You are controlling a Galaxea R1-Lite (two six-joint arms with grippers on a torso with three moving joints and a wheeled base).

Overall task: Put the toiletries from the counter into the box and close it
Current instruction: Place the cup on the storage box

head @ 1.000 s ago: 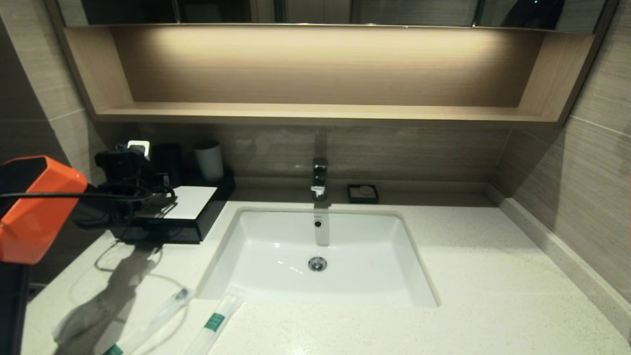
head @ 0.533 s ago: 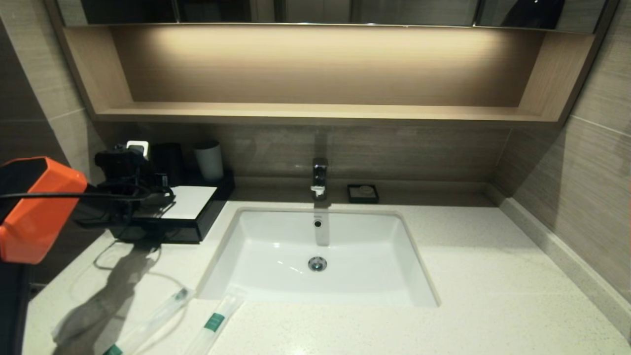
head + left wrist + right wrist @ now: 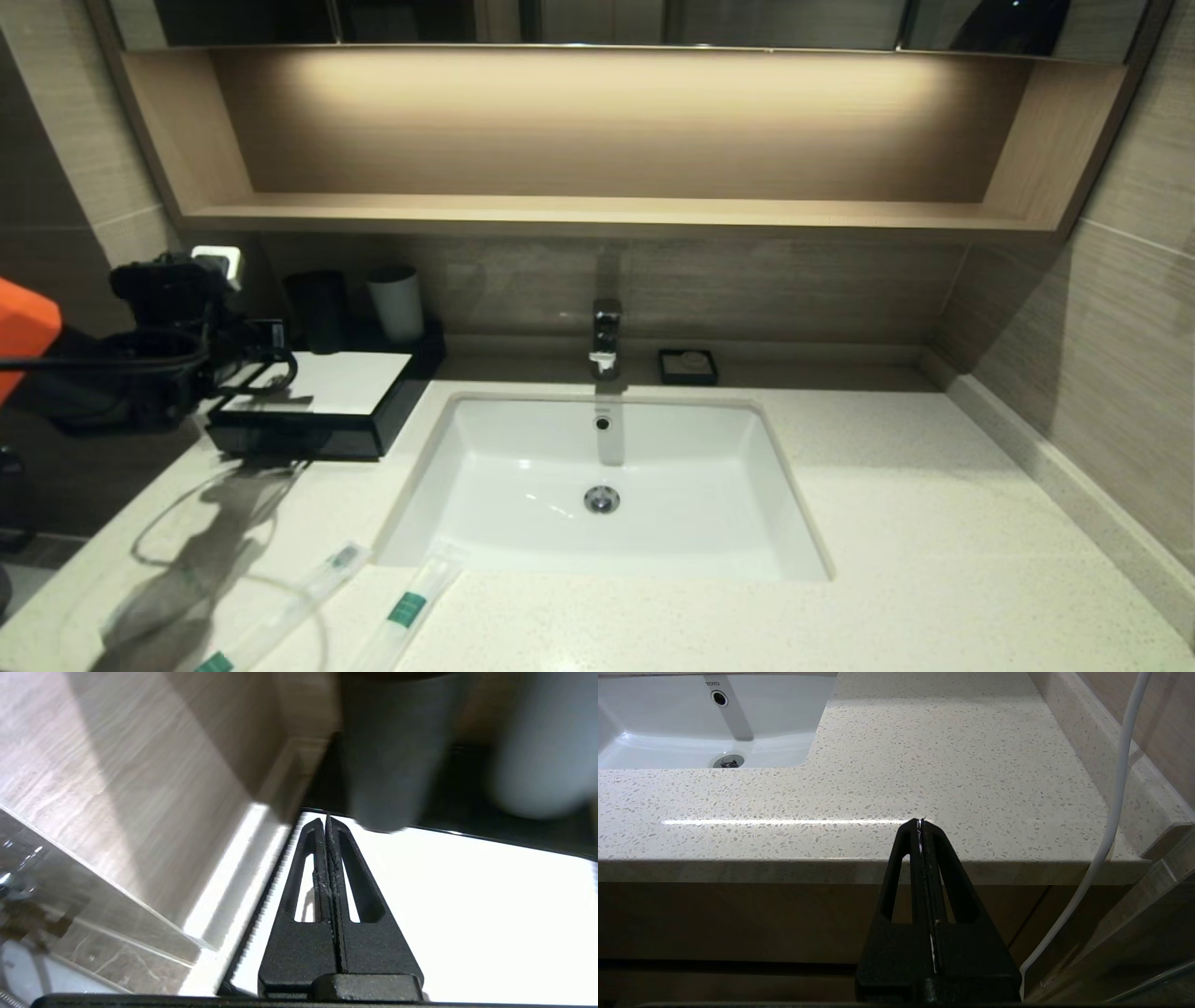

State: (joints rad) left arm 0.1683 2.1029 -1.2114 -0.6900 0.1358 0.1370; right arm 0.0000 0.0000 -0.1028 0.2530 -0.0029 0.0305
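The black box [image 3: 308, 437] with its white top panel [image 3: 350, 381] stands at the counter's [image 3: 887, 523] back left. My left gripper [image 3: 280, 371] is shut and empty, just above the left edge of the panel; in the left wrist view its tips [image 3: 326, 819] lie over the white panel [image 3: 467, 905]. Two clear toothbrush packets with green bands [image 3: 313, 586] [image 3: 409, 605] lie on the counter in front of the sink's left corner. The shorter pouch does not show. My right gripper [image 3: 920, 822] is shut and empty, low before the counter's front edge [image 3: 784, 870], out of the head view.
A black tumbler [image 3: 317, 310] and a white-grey cup [image 3: 396, 303] stand on the back part of the box. A white sink [image 3: 523, 467], a faucet [image 3: 605, 336] and a small black soap dish [image 3: 687, 366] are mid-counter. A wooden shelf [image 3: 597, 213] overhangs the back. A white cable [image 3: 1111, 812] hangs by the right gripper.
My left arm has drawn back to the left, so the gripper has moved from over the box's top toward its left edge. More of the white panel shows. The packets have not moved.
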